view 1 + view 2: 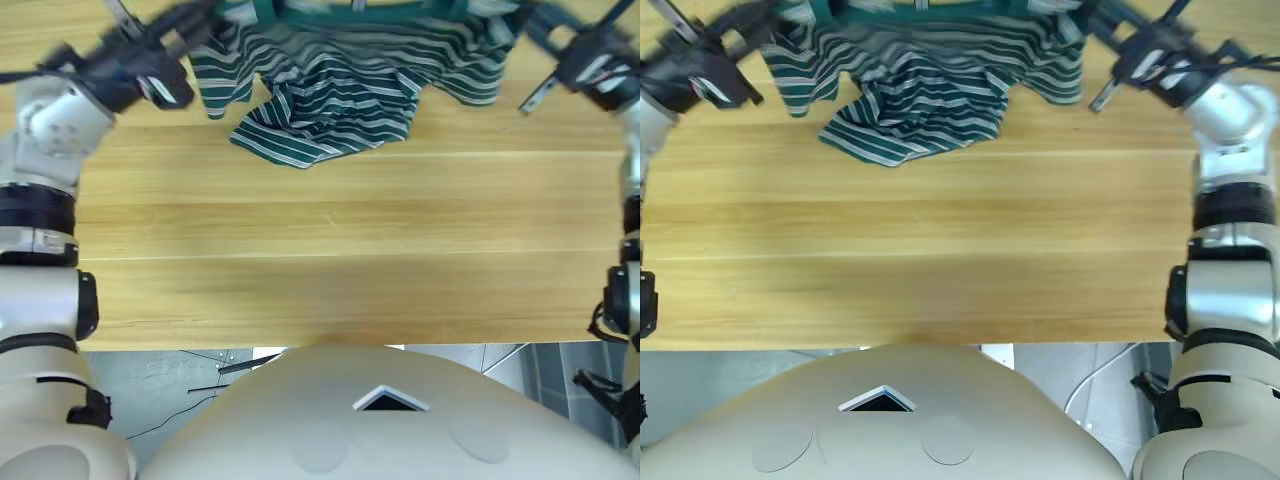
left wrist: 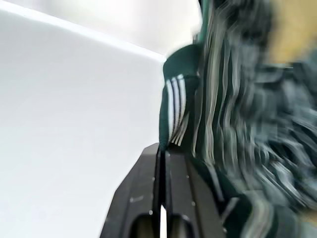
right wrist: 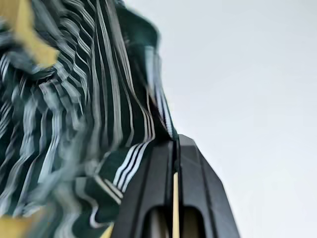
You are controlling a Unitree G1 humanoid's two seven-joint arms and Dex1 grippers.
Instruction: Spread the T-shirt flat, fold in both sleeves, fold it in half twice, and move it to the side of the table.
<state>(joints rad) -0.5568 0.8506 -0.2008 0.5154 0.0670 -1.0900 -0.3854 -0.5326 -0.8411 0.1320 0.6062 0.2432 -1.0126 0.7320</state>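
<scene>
- Left eye view: the green, white-striped T-shirt (image 1: 340, 90) sat at the far side of the bench (image 1: 330, 250). Its top edge was stretched between the two hands, and its lower part lay bunched and creased on the wood. The left hand (image 1: 195, 22) met the shirt's left end and the right hand (image 1: 540, 25) its right end. Both were too blurred here to judge the gap between their fingers.
- Right eye view: a loose sleeve hung down just beside the left hand. The crumpled hem pointed toward the near side of the bench, and the wood nearer the robot lay bare.
- Left wrist view: the left hand's two black fingers were pressed together with only a thin slit between them. They were clamped on a fold of the T-shirt at a banded edge.
- Right wrist view: the right hand's fingers were likewise drawn tight together, pinching a striped fold of the T-shirt that draped away from them.
</scene>
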